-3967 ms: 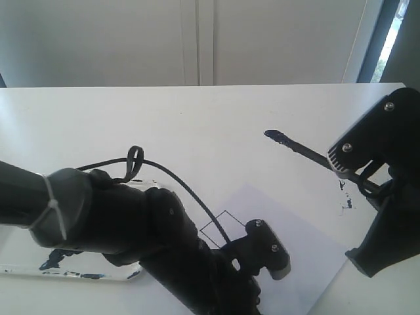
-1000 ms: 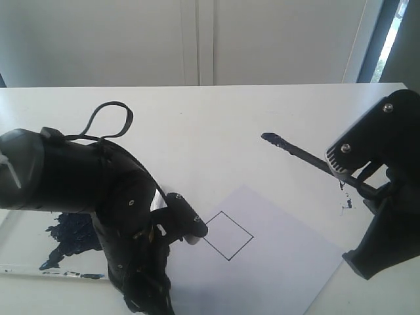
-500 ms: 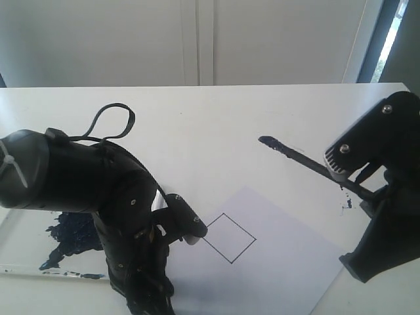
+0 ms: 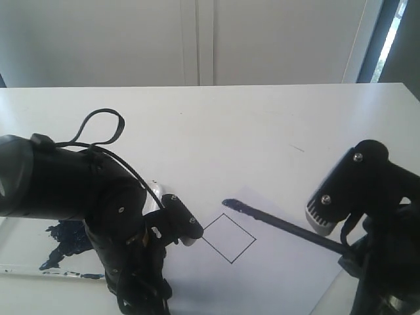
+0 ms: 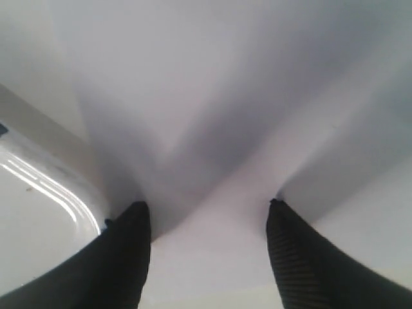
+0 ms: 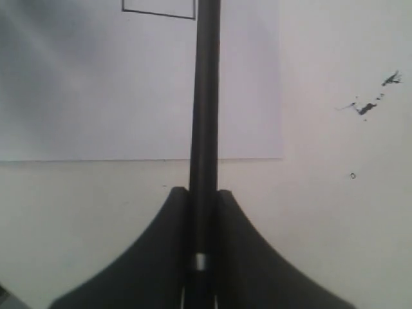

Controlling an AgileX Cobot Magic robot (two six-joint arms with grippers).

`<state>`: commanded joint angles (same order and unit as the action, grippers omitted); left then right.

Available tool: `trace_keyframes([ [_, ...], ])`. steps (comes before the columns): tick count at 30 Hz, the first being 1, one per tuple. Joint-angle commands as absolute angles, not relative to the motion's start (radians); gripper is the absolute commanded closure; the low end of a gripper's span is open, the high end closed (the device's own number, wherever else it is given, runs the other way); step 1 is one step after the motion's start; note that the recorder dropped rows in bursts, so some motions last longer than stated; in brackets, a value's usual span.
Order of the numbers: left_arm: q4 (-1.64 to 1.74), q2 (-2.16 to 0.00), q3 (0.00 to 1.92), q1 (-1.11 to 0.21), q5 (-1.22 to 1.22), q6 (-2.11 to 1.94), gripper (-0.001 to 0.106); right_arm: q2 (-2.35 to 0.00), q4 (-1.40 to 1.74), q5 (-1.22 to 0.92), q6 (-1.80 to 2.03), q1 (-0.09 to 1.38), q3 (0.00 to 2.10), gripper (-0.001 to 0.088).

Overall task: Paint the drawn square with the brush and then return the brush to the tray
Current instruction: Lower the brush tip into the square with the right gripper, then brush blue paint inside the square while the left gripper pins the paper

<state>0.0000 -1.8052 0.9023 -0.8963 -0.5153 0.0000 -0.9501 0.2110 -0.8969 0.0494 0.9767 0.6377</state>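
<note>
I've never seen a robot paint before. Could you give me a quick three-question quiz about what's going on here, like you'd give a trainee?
1. True or false: the drawn square on the paper is already filled with paint.
2. Which hand holds the brush? A) left B) right C) neither
3. Fill in: the big dark paint blotch lies in the clear ____.
Key: 1 false, the square is bare inside. 2 B, the right hand is shut on the brush. 3 tray.
</note>
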Motion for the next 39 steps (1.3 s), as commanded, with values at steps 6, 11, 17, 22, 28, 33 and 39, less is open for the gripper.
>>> trace_keyframes([
  [6, 0.0, -1.805, 0.902, -0.896, -0.517, 0.045, 0.045, -0.95, 0.216, -0.904, 0.044, 0.977, 0.638, 0.0868],
  [11, 0.0, -1.805, 0.902, -0.896, -0.515, 0.062, 0.045, -0.95, 0.216, -0.898, 0.039, 0.977, 0.638, 0.0868],
  [17, 0.0, -1.805, 0.902, -0.896, -0.519, 0.085, 0.045, -0.95, 0.214, -0.932, 0.022, 0.977, 0.638, 0.0868],
  [22, 0.008, -1.805, 0.902, -0.896, -0.531, 0.087, 0.045, -0.95, 0.214, -0.943, 0.022, 0.977, 0.638, 0.0868],
  [28, 0.008, -1.805, 0.902, -0.898, -0.544, 0.087, 0.045, -0.95, 0.21, -0.941, 0.022, 0.977, 0.638, 0.0868],
  [33, 0.008, -1.805, 0.902, -0.898, -0.544, 0.087, 0.045, -0.954, 0.211, -0.935, 0.022, 0.977, 0.638, 0.0868],
  [39, 0.008, -1.805, 0.902, -0.898, -0.54, 0.087, 0.045, -0.994, 0.21, -0.92, 0.022, 0.977, 0.638, 0.0868],
])
